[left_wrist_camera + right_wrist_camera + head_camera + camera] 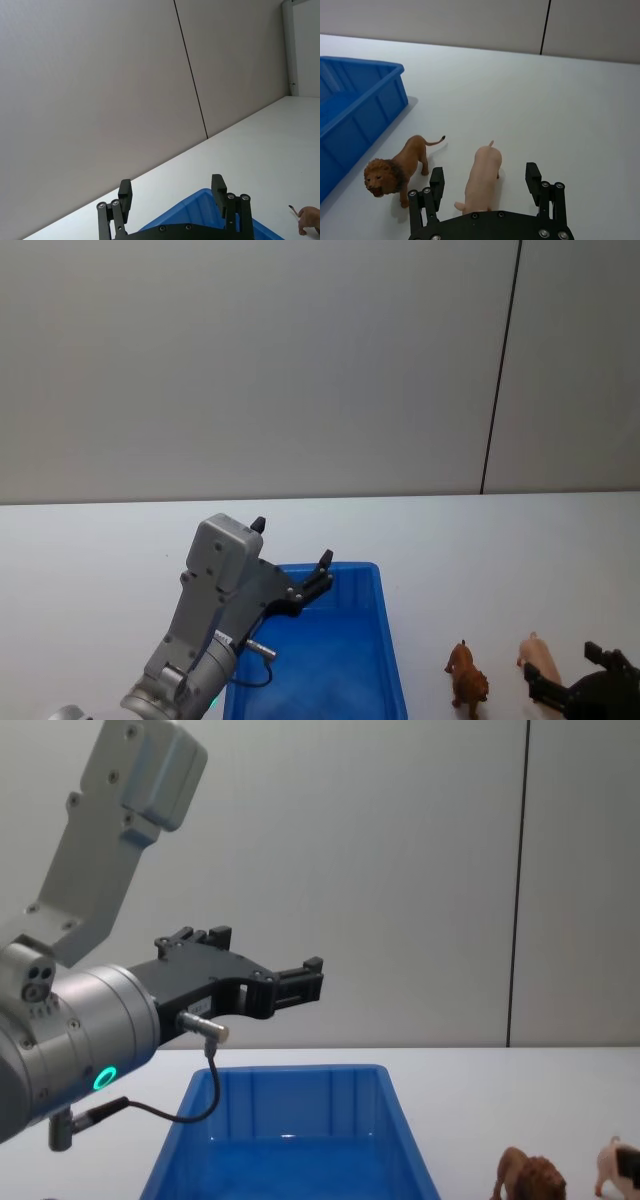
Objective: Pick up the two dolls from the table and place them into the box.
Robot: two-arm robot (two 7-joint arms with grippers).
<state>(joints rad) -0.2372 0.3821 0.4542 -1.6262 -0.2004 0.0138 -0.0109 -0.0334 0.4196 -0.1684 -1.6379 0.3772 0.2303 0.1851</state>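
There are two dolls, one box and two grippers. The dolls stand on the white table (500, 540), at its near right, outside the box and side by side without touching.

The lion (400, 167) is brown, with a darker shaggy mane, an open mouth and a thin tail that ends in a small tuft. It stands upright on four legs, head toward the near edge and tail toward the far side. It is between the box and the pig, near the box's right wall but apart from it.

The pig (482, 180) is pale pink and smooth, with a short upturned tail. It stands just right of the lion and faces the same way.

The box (385, 620) is a bright blue rectangular bin with sloped walls, much larger than either doll. It sits at the near middle of the table.

The right gripper (485, 170) is low at the near right with its fingers spread wide. In the right wrist view the pig shows between them, with a gap on each side.

The left gripper (171, 182) is held up in the air over the far left part of the box, fingers apart and holding nothing.
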